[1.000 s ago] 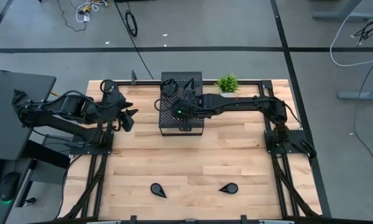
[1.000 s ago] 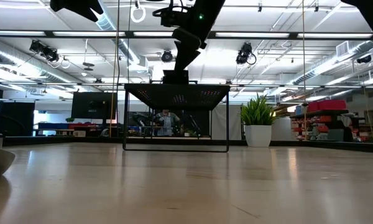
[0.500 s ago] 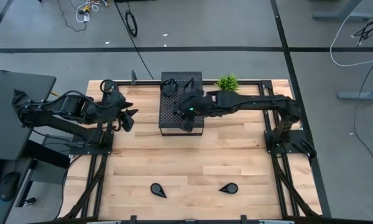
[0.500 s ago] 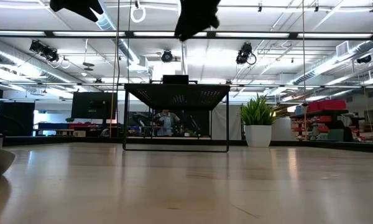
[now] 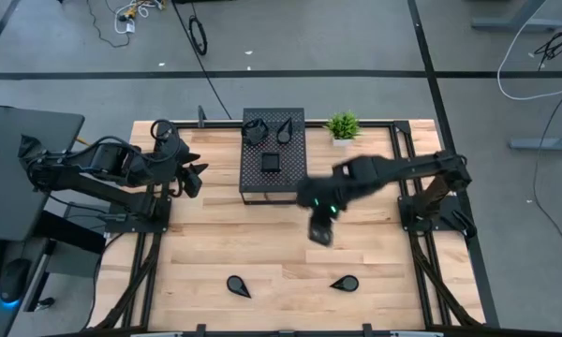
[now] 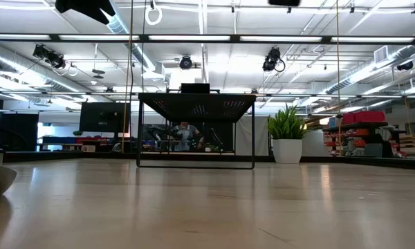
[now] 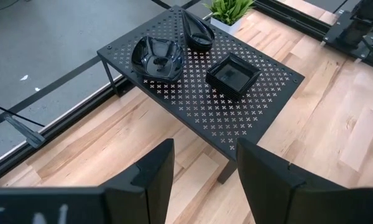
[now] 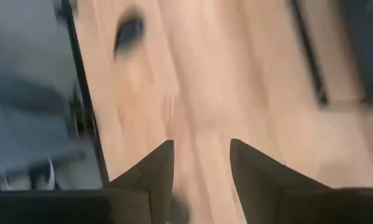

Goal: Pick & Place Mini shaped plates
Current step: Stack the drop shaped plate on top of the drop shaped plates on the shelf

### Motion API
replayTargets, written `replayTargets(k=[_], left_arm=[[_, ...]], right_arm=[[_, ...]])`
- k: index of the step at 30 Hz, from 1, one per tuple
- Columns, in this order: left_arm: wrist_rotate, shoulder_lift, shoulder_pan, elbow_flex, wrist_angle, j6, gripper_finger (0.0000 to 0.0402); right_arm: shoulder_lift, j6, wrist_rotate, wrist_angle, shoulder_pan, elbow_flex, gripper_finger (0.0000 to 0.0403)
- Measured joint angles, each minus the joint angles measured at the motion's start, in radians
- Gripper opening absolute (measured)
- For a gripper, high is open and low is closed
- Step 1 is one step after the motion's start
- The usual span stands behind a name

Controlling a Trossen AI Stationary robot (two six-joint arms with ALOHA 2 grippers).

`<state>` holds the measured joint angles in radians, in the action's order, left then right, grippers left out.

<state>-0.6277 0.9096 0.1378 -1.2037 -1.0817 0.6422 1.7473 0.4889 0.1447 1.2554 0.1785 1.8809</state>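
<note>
Right gripper over bare wood near the table's middle, between the perforated box and the front edge; fingers apart, nothing between them, as its own wrist view shows only blurred wood in the gap. Left gripper hangs at the left side of the table, near the back edge, beside the box and clear of it; its fingers stand apart and empty. On top of the box, three mini shaped plates: a square plate near the middle of the top, a rounded-leaf plate at its back-left corner, a teardrop plate just beside that to the right. In the left wrist view the same three show as square, rounded and teardrop, the last two touching or nearly so. Two more teardrop plates lie on the wood near the front edge, one left of centre, one right of centre, well apart. Small potted plant at the back edge, just right of the box.
</note>
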Motion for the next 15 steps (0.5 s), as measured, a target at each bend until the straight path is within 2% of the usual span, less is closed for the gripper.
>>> replayTargets(k=[4, 6, 10, 15], left_arm=[[0.000, 0.000, 0.000, 0.000, 0.000, 0.000, 0.0177], [0.000, 0.000, 0.000, 0.000, 0.000, 0.000, 0.0177], [0.000, 0.000, 0.000, 0.000, 0.000, -0.008, 0.0177], [0.000, 0.000, 0.000, 0.000, 0.000, -0.002, 0.0177]], right_arm=[[-0.003, 0.004, 0.020, 0.063, 0.105, -0.092, 0.0158], [-0.012, 0.003, 0.078, 0.037, 0.145, -0.170, 0.0158], [-0.029, -0.018, 0.190, -0.064, 0.198, -0.367, 0.0158], [-0.029, -0.093, 0.204, -0.271, 0.239, -0.573, 0.0158]])
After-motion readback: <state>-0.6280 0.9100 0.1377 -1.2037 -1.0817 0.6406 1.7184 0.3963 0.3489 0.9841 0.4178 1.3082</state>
